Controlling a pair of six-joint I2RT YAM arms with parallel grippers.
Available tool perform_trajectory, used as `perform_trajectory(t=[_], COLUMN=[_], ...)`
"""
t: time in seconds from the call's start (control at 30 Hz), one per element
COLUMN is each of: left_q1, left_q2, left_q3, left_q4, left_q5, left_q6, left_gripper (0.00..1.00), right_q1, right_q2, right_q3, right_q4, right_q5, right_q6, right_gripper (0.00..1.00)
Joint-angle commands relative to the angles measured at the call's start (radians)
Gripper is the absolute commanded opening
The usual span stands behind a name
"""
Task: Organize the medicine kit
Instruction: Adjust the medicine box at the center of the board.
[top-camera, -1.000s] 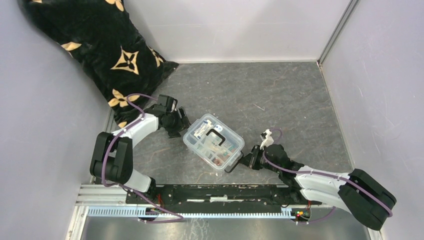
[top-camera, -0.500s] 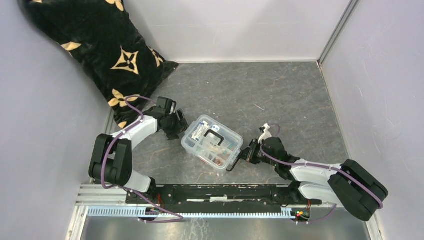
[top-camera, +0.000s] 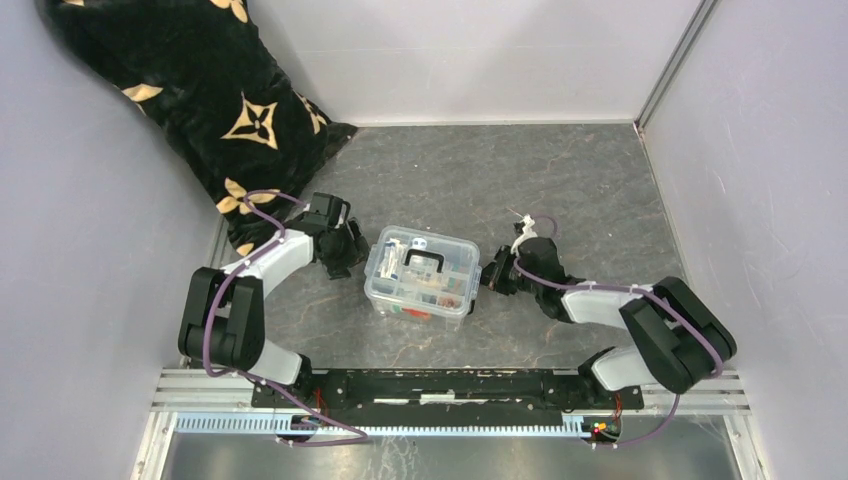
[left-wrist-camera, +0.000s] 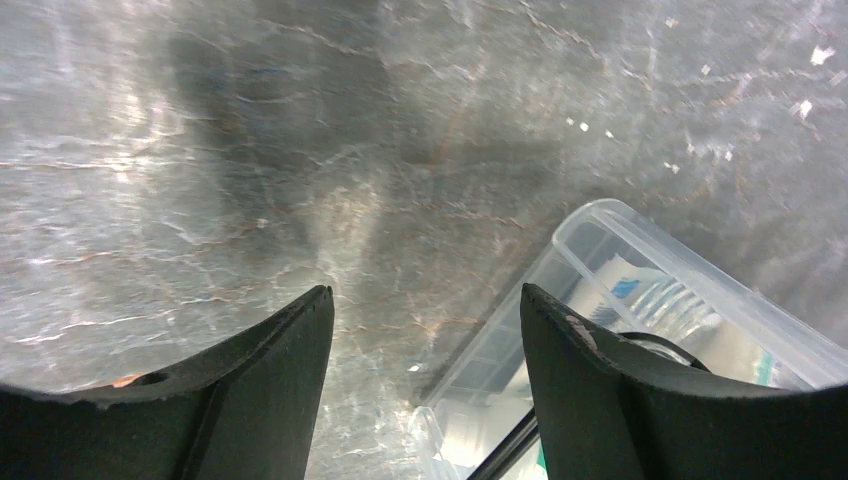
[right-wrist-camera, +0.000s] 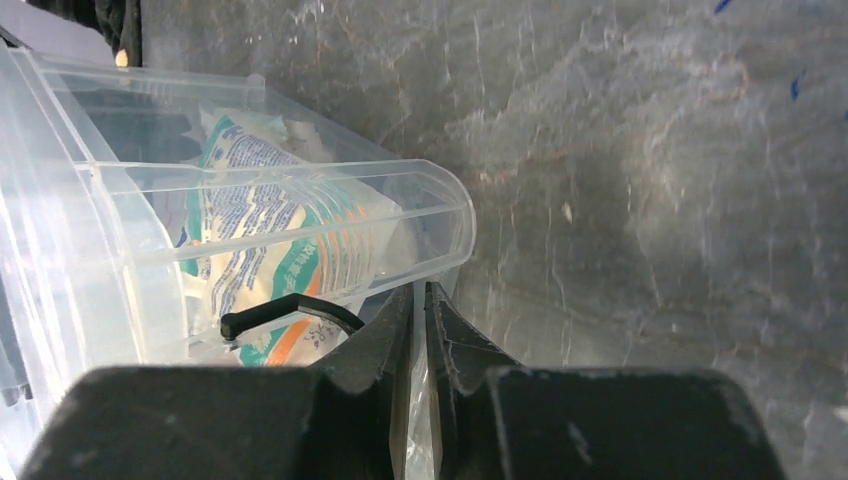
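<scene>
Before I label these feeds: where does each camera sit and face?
Top external: above and behind the bases, looking down on the table; both arms show, flanking the medicine kit.
Left wrist: arm-mounted, looks down past the open left gripper at table and kit corner.
Right wrist: arm-mounted, looks along the right gripper, pinched on the kit's edge.
Shared: all see the kit.

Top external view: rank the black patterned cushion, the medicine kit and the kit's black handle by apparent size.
1. cushion: largest by far, even though it is cut off at the frame edge.
2. medicine kit: clearly smaller.
3. handle: smallest, it sits within the lid's outline.
</scene>
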Motion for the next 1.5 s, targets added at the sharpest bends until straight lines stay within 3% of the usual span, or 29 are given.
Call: perform_trajectory(t=[0.0, 0.23, 0.43, 0.57, 0.7, 0.87, 1.0, 1.13, 1.47], left_q1=[-0.028, 0.125, 0.147, 0.139, 0.014, -0.288, -0.421, -0.486, -0.496], left_q2=[0.026, 0.012, -0.128, -0.247, -0.303, -0.246, -0.179, -0.144, -0.086], left_q3=[0.082, 0.148, 0.273, 0.359, 0.427, 0.444, 0.43, 0.415, 0.334], left_q4=[-0.055, -0.178, -0.285, -0.265, -0.194, -0.132, -0.076, 0.013, 0.152], left_q5=[-0.021, -0.12, -0.269, -0.179, 0.012, 0.024, 0.028, 0.073, 0.201], left_q6=[-0.039, -0.052, -0.011, 0.067, 0.138, 0.139, 0.137, 0.141, 0.109], left_gripper=[0.75, 0.75, 0.76, 0.79, 0.83, 0.84, 0.84, 0.84, 0.84], right_q1=[-0.014, -0.156, -0.221, -0.234, -0.24, -0.238, -0.239, -0.238, -0.239], right_q2=[0.05, -0.001, -0.173, -0.275, -0.351, -0.433, -0.474, -0.498, -0.526], right_q3=[0.153, 0.178, 0.135, 0.097, 0.082, 0.064, 0.037, -0.002, -0.042], right_q4=[0.163, -0.124, -0.31, -0.362, -0.381, -0.396, -0.408, -0.413, -0.408], right_q5=[-0.082, 0.056, 0.206, 0.193, 0.119, 0.063, 0.04, 0.034, 0.016], right_q6=[-0.038, -0.291, -0.453, -0.478, -0.477, -0.457, -0.457, -0.454, -0.432], right_gripper=[0.15, 0.15, 0.17, 0.22, 0.29, 0.39, 0.42, 0.42, 0.42])
